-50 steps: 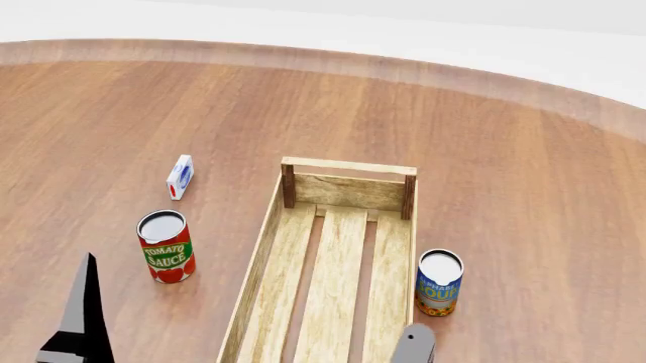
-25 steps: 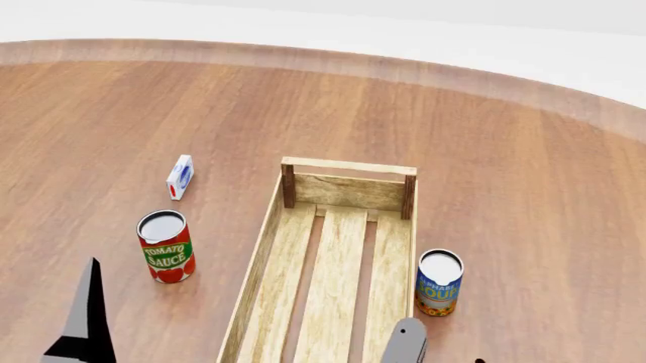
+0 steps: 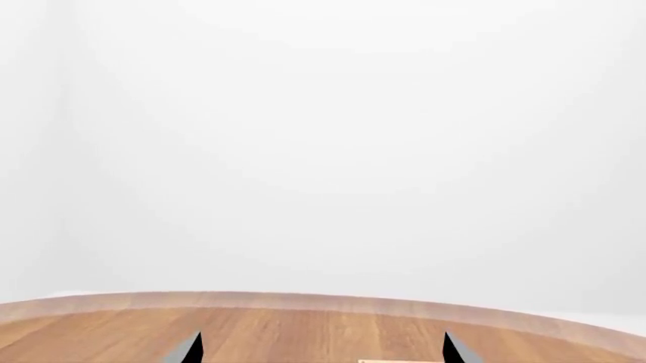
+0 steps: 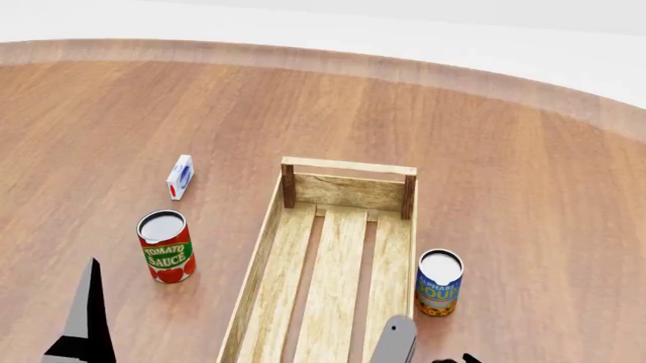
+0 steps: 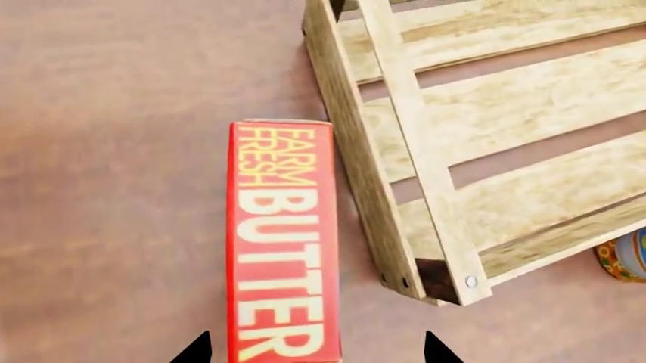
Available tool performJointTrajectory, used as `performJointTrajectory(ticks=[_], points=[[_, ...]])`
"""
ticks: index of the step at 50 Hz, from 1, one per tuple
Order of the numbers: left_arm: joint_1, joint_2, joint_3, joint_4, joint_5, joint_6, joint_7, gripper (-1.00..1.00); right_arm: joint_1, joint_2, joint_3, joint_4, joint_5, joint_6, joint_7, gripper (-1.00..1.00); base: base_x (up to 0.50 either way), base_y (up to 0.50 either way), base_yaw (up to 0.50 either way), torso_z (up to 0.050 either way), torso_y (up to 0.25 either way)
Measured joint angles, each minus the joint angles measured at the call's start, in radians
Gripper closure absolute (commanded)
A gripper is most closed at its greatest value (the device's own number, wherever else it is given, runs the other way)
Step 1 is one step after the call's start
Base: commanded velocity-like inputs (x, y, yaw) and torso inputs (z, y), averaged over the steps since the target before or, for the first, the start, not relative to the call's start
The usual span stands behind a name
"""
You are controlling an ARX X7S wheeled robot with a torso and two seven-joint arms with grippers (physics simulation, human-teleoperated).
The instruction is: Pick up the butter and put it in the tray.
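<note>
Only the two dark tips of the right gripper [image 5: 313,349] show in the right wrist view, spread apart with the butter [image 5: 283,242] lying between them on the table [image 5: 111,151]; nothing shows them touching the carton, so the jaws stand apart and hold nothing. The butter rests flat, its long side running just beside the near corner of the tray [image 5: 376,197], close to the wall but not clearly touching it. A bit of a soup can [image 5: 628,257] peeks past the tray's corner.

In the head view the right arm's tip sits at the bottom edge over the tray's near end, and the butter itself is out of that view. The left gripper [image 3: 321,349] points out across the table toward the blank wall, tips wide apart and empty.

As a judgement, the task is at the approach: the carton is not yet grasped, and lifting it and setting it in the tray, which looks empty, remain.
</note>
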Motion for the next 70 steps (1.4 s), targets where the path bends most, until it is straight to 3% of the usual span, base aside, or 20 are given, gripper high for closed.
performJointTrajectory(ticks=[70], points=[[-0.007, -0.023, 0.023, 0.002, -0.014, 0.003, -0.03, -1.0, -0.197, -0.055, -0.033, 0.229, -0.062, -0.252, 0.059, -1.0, 0.0, 0.0, 0.0, 0.0, 0.0]])
